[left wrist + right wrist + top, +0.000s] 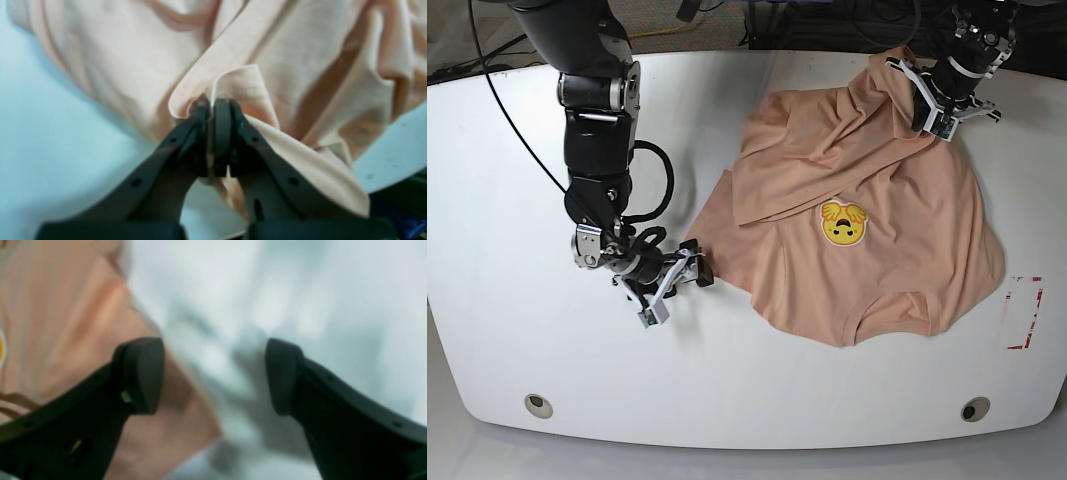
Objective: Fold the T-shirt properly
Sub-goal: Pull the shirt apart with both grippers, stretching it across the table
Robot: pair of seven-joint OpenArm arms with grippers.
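White counter (517, 380) fills the workspace, with dark cabling and floor visible beyond its far edge. Left gripper (213, 106): jaws fully closed on a pinched fold of the T-shirt (867, 230), with cloth bunched above the pads and trailing down past the right-hand finger. In the base view this left gripper sits at the far edge of the counter, and the fabric rises to it in a peak, so that edge of the garment is lifted off the surface. From this gripper the T-shirt spreads away toward the near edge of the counter and toward the opposite arm; a folded-over flap lies across its upper part, and the yellow face print (846, 223) shows just below that flap. Right gripper (215, 375): jaws spread wide, nothing held between them, the T-shirt's edge and bare counter in the gap. The T-shirt lies to this gripper's left as its wrist view shows it, with one finger (141, 373) over the fabric edge and the other over the counter. In the base view the right gripper rests low, just beside a pointed corner of the garment. Judgement: the coming move depends on this corner. The right gripper is the nearer one and must shift sideways onto the cloth before closing, while the left gripper holds the far edge.
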